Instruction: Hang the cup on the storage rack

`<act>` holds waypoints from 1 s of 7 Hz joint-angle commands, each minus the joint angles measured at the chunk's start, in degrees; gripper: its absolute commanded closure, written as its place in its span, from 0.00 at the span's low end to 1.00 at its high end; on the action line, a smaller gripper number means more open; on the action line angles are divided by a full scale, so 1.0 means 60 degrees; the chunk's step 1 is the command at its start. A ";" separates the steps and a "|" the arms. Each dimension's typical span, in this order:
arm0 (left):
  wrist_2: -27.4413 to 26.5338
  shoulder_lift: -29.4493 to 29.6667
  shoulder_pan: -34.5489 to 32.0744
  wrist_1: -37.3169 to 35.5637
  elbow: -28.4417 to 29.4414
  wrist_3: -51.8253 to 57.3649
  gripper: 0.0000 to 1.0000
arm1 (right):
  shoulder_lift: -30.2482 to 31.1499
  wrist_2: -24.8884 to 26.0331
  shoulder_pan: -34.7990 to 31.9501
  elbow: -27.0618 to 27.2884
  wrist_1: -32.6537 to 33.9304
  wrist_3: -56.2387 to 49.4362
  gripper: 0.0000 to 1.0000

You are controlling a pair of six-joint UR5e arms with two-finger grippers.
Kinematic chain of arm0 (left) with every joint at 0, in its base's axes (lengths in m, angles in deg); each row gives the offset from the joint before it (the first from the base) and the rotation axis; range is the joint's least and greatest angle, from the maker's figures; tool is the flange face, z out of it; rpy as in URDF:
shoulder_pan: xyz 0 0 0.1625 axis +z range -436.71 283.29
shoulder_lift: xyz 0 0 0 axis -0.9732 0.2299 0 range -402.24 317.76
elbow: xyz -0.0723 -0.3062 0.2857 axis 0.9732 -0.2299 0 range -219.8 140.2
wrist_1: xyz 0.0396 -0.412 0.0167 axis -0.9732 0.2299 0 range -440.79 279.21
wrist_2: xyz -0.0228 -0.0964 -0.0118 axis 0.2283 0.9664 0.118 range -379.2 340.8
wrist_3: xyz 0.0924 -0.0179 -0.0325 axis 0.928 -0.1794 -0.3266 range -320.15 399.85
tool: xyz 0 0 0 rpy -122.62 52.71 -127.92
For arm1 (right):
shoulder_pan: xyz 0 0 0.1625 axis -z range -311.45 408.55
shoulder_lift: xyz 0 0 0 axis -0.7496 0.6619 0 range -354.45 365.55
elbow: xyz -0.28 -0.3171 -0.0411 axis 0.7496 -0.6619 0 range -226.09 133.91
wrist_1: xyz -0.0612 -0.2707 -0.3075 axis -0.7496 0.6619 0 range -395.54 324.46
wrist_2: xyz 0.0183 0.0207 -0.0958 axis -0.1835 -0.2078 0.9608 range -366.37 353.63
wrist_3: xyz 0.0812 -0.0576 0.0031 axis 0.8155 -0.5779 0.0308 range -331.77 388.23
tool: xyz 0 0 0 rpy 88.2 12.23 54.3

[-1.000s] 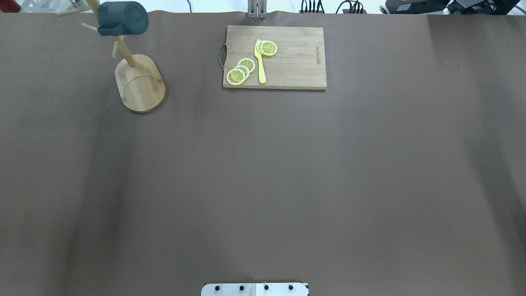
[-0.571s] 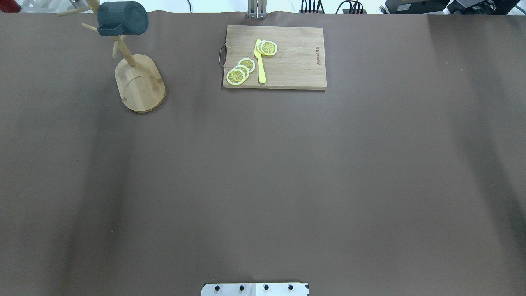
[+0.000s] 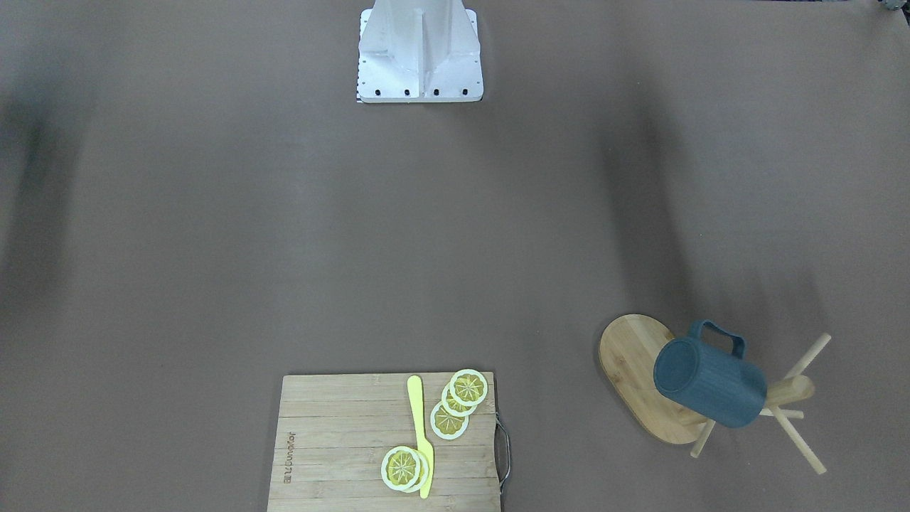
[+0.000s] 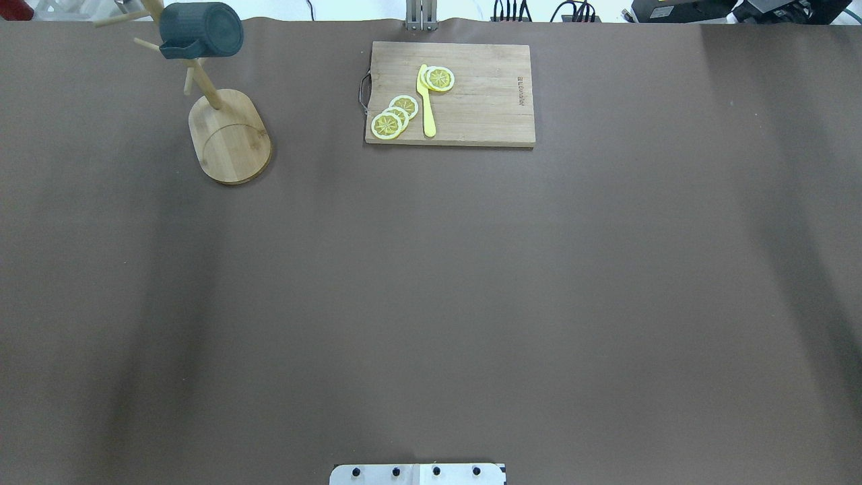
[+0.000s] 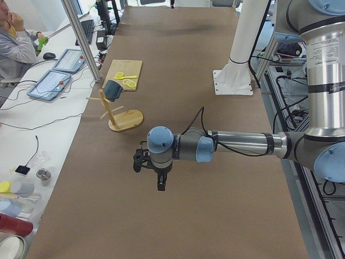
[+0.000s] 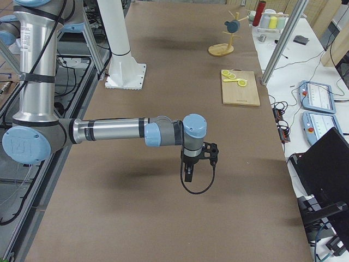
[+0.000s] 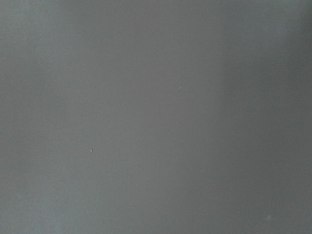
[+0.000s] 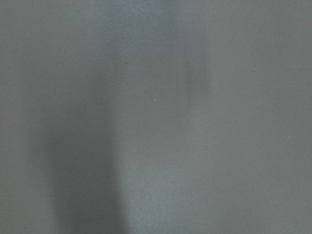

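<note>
Still, cup (image 4: 202,30) hangs unmoved (on rack (image 4: 229,138)).

My worktop (image 4: 431,303) wears a plain brown cover. Near its far edge from me lies a rectangular wooden cutting board (image 4: 485,101), with a metal handle (image 4: 363,91) on the short side toward my left. A yellow plastic knife (image 4: 427,108) lies across the board, one end toward me. Three overlapping lemon slices (image 4: 396,116) sit just left of the knife, and two more (image 4: 440,79) overlap against its far end. Beyond the worktop's far edge, a white side table (image 5: 54,129) carries two tablet-like control pendants (image 5: 54,83), a keyboard (image 5: 86,31) and a mouse (image 5: 49,55). A person (image 5: 13,46) sits there.
</note>
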 commanded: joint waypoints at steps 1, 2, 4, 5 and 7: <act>-0.0003 0.0250 0.0003 -0.0033 0.0008 -0.0034 0.02 | 0.0016 -0.0365 0.0001 -0.0063 0.0013 0.0007 0.00; -0.0003 0.0251 0.0003 -0.0033 0.0023 -0.0034 0.02 | 0.0030 -0.0294 0.0001 -0.0034 -0.0016 -0.0022 0.00; -0.0003 0.0207 0.0003 -0.0048 0.0038 -0.0048 0.02 | 0.0030 -0.0235 0.0001 -0.0034 0.0071 -0.0734 0.00; -0.0003 0.0222 0.0003 -0.0019 0.0067 -0.0048 0.02 | 0.0060 -0.0250 0.0001 -0.0019 0.0071 -0.0827 0.00; -0.0091 0.0077 -0.0026 -0.0092 0.0126 -0.0048 0.02 | -0.0013 -0.0250 0.0015 -0.0034 0.0071 -0.0784 0.00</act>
